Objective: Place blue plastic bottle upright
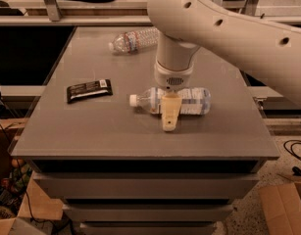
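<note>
The blue plastic bottle (193, 101) lies on its side in the middle of the grey table (91, 131), with its white cap pointing left. My gripper (170, 109) hangs straight down over the bottle's middle. One tan finger (169, 114) stands in front of the label and reaches the table. The other finger is hidden behind the bottle. The gripper is open and straddles the bottle, which rests on the table.
A smaller ribbed clear bottle (135, 39) lies on its side at the back of the table. A black snack packet (89, 90) lies flat at the left. The table's front edge is close below the gripper. A cardboard box (287, 207) sits on the floor at the right.
</note>
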Controlling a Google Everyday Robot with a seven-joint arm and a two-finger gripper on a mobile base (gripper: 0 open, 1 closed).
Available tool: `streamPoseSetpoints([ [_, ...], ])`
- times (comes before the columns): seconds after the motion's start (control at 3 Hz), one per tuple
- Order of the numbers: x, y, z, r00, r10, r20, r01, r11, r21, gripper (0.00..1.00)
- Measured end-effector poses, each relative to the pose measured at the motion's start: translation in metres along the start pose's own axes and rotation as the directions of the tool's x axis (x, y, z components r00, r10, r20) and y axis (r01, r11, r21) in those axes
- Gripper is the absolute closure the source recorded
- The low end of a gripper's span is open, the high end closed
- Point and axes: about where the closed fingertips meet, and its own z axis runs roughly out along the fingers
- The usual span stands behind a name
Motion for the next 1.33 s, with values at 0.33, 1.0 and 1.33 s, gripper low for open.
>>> streamPoseSetpoints([
  [0.33, -0.002, -0.001, -0.005, 1.000, -0.005, 0.000, 0.005, 1.0000, 0.003, 0.64],
  [1.0, -0.014, -0.001, -0.045, 0.998, -0.036, 0.050, 0.035, 0.9991, 0.024, 1.00],
  [1.33, -0.031, 0.001, -0.094, 0.986, -0.094, 0.134, 0.085, 0.9937, 0.074, 1.00],
])
